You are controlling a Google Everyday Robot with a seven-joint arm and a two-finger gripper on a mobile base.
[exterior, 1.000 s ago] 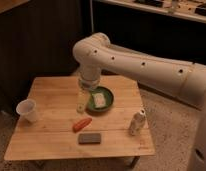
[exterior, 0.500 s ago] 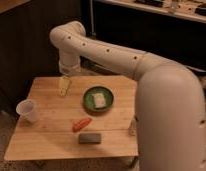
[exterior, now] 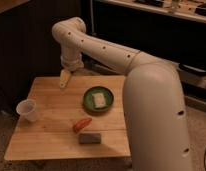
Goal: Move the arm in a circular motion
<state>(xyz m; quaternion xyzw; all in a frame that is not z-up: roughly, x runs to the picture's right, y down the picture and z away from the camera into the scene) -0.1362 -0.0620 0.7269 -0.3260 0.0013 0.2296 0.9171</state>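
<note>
The thick white glossy arm (exterior: 116,55) with small dark holes rises from the right foreground, bends at an elbow at the upper left and points down over the wooden table (exterior: 51,107). Its pale yellowish gripper (exterior: 64,79) hangs over the table's far left part, above the bare wood, holding nothing that I can see. It is left of the green plate (exterior: 89,104) and apart from it.
The green plate holds a pale rectangular item (exterior: 98,99). A white cup (exterior: 27,110) stands at the table's left edge. An orange-red carrot-like item (exterior: 81,124) and a grey block (exterior: 89,138) lie near the front. The arm's bulky segment (exterior: 158,120) hides the table's right side.
The arm has swung from over the green plate to the table's far left, and its near segment has grown larger in view, covering the right side and the bottle seen earlier.
</note>
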